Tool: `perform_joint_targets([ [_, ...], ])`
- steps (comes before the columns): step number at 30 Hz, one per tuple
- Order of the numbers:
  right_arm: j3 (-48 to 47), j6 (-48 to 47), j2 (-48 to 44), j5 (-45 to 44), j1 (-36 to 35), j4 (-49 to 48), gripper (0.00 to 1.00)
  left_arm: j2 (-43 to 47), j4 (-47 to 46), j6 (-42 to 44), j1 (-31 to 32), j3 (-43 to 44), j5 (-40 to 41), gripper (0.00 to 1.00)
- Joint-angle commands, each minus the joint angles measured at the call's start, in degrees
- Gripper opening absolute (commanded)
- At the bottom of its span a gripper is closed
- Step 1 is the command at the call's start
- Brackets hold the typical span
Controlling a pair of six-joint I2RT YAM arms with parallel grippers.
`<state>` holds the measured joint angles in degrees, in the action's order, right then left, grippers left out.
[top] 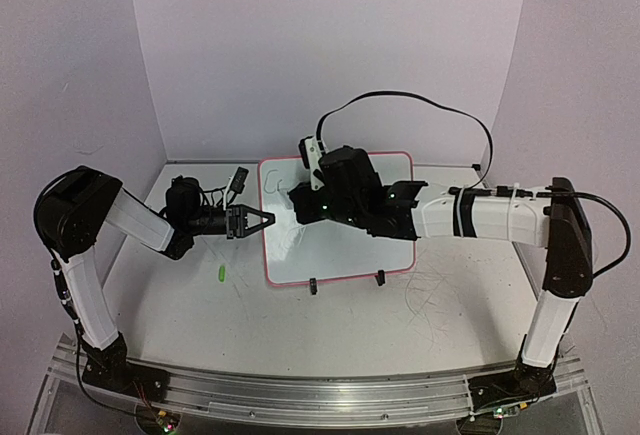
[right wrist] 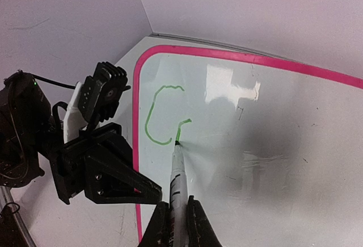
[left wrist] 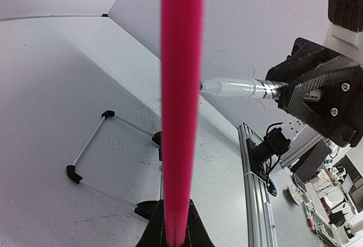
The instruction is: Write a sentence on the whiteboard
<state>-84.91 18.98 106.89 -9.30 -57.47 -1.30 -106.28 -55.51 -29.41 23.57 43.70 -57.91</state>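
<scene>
The whiteboard [top: 340,250] sits under my right gripper [right wrist: 177,216], its pink left rim pinched in my closed left gripper [top: 262,219]. My right fingers clamp a green marker [right wrist: 177,173], its tip on the surface just ahead. Of the sentence [right wrist: 161,116], only a "C" and the start of a second letter show, so nearly all of it remains to write.

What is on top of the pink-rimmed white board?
A green C and the start of a second stroke, at the tip of the thin white marker. From overhead, the right arm hides part of the board.
</scene>
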Motion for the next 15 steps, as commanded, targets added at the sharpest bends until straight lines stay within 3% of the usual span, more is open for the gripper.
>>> perform_joint_targets([
  [1,1.66,0.71,-2.14,-2.09,0.43,1.30,0.00,0.81,0.39,-0.83,-0.26,-0.51,0.14,0.00],
  [15,2.52,0.95,-3.77,-7.91,0.48,1.30,0.00,0.71,0.40,-0.80,-0.25,-0.50,0.08,0.00],
])
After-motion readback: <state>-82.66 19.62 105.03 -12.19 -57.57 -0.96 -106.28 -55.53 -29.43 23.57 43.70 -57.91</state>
